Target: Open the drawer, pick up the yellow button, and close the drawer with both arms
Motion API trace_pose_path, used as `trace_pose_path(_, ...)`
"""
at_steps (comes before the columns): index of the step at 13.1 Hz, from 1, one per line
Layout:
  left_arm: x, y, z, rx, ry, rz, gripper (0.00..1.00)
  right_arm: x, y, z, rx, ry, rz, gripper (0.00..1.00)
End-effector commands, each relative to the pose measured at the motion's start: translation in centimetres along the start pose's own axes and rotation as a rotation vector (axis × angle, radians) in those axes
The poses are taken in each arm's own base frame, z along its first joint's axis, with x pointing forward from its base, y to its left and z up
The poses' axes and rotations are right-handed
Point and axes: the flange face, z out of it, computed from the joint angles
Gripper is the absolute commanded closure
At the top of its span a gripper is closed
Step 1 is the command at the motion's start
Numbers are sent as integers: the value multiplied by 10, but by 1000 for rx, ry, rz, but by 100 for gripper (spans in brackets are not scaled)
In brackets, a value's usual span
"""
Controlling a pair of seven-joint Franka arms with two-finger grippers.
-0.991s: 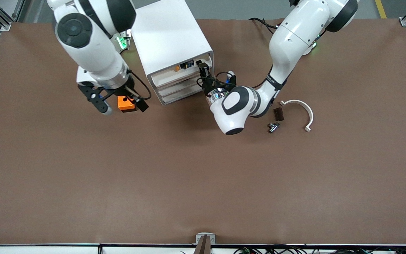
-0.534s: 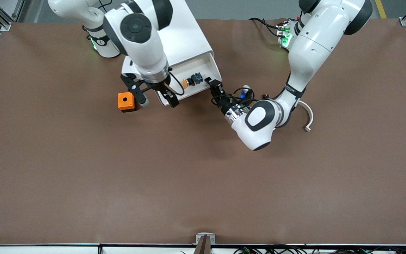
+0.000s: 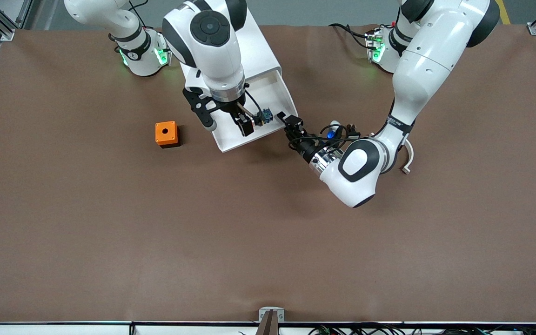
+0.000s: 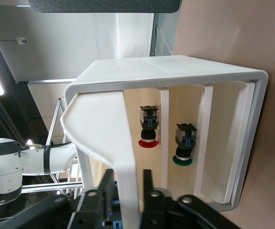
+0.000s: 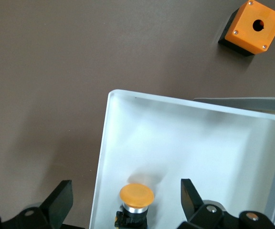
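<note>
The top drawer stands pulled far out of the white cabinet. My left gripper is opening at the drawer's front lip, one finger on each side of it. My right gripper hangs open over the drawer. In the right wrist view the button's orange cap lies on the drawer floor between the spread fingers of my right gripper. In the front view only the button's dark blue body shows beside one finger.
An orange cube with a round hole sits on the brown table toward the right arm's end and also shows in the right wrist view. A white curved clamp peeks out by the left arm. Red-capped and green-capped buttons lie in white compartments.
My left gripper has pulled the drawer farther out toward the front camera. My right gripper has moved from over the orange cube to over the open drawer, above the button.
</note>
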Motion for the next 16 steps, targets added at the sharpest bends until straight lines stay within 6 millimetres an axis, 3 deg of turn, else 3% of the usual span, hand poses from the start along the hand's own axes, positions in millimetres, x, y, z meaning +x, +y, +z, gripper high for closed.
trace_pose_path(1,-8,-11,-16,-6,-37,50,0,-7,0,-6,19,26,21,0)
trace_pose_path(4,-8,-15,-29,-20,-56,203,0,-13,-1,-17,35,27,22,0)
trace_pose_path(7,-17,-31,-49,-61,-71,558,0,-8,-3,-18,40,63,13,0)
trace_pose_path(9,-18,-38,-63,-102,-64,765,0,-31,0,-9,30,71,21,0)
trace_pose_path(11,-21,-52,-82,-174,-29,951,0,-37,2,-9,26,70,39,0)
trace_pose_path(13,-19,-62,-90,-235,55,1145,0,-57,8,-9,30,65,32,0)
trace_pose_path(16,-18,-85,-106,-409,220,1336,0,-70,7,4,24,76,39,0)
